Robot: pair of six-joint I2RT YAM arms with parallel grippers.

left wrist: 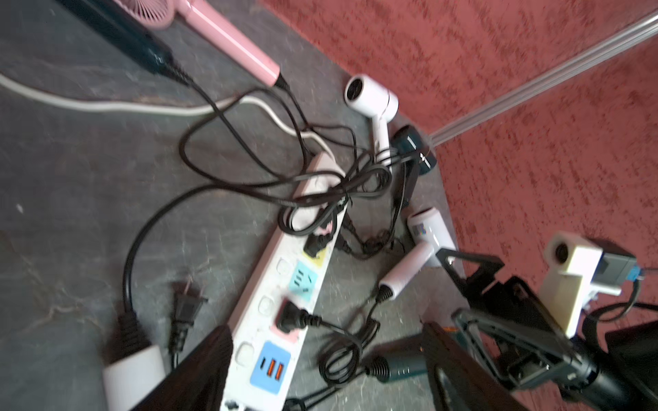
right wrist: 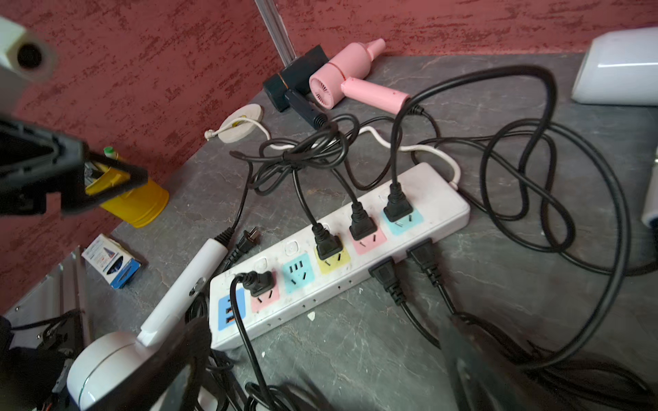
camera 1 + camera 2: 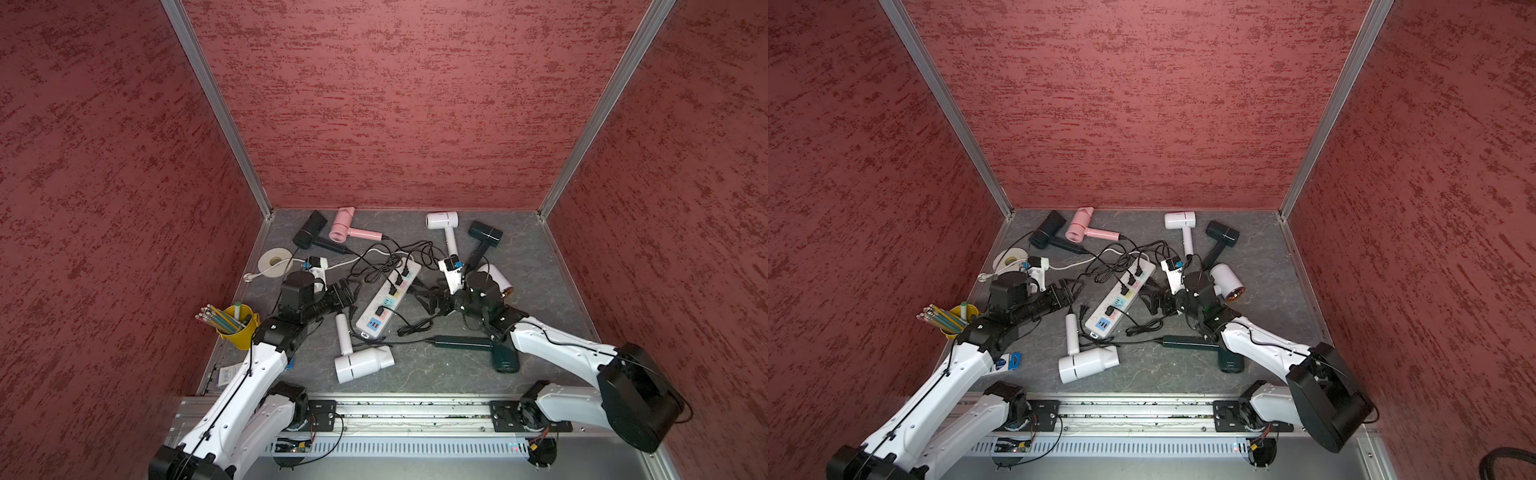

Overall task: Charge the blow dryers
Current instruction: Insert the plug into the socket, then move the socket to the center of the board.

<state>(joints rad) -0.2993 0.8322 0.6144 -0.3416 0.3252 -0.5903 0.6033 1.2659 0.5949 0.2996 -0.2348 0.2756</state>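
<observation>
1. Plainly, in both top views the power strip lies slantwise in the middle of the table, and the seven blow dryers are scattered all round it. The left gripper hovers just beside one long side of the strip and the right gripper just beside the other. A loose plug lies on the table between the left gripper and the handle of the nearest white dryer. The left arm is clearly the nearer one.

2. From the left wrist, the left gripper's fingers stand wide apart with nothing between them. The loose plug lies flat, its long axis roughly along the strip and its prongs towards the strip's far end. The empty teal socket sits just across from it. I judge the plug must be lifted and its prongs tipped downward. Whose cord it is I cannot trace.

3. From the right wrist, the right gripper's fingers are also wide and empty. This view alone shows four filled top sockets and the teal one free. Two more plugs butt against the strip's side, and I cannot tell whether they are seated.
</observation>
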